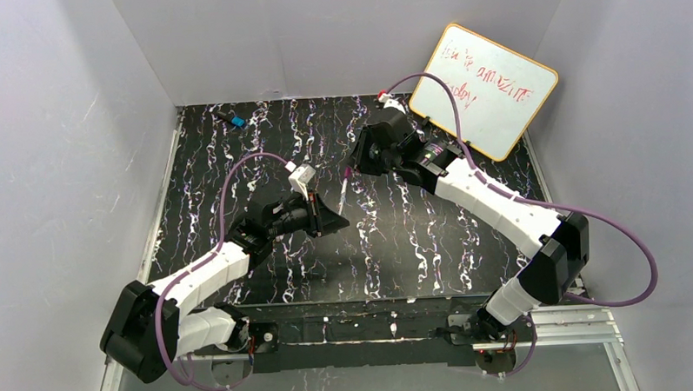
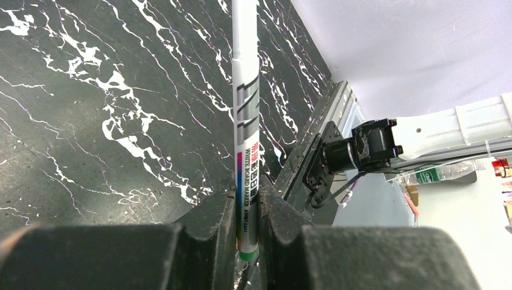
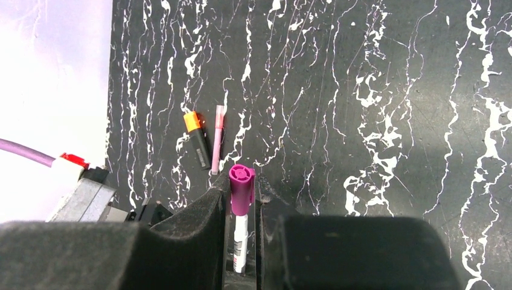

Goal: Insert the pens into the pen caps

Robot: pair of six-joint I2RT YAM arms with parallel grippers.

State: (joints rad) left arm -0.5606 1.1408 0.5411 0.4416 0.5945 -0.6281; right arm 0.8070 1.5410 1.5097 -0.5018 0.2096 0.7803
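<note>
My left gripper (image 1: pixel 331 215) (image 2: pixel 247 188) is shut on the lower end of the thin white pen (image 2: pixel 246 115), which points up and away toward the right arm. The magenta cap (image 1: pixel 348 172) (image 3: pixel 241 188) sits on the pen's far end. My right gripper (image 1: pixel 353 166) (image 3: pixel 242 194) is shut on that cap, with the white pen barrel (image 3: pixel 240 238) showing below it between the jaws. In the right wrist view the short black marker with an orange end (image 3: pixel 197 140) and the thin pink pen (image 3: pixel 217 139) lie side by side on the table. Loose orange and pale pink caps are not visible.
A black marker with a blue end (image 1: pixel 232 119) lies at the far left of the black marbled table (image 1: pixel 414 245). A whiteboard with red writing (image 1: pixel 487 91) leans at the back right. Grey walls close in the left, back and right sides.
</note>
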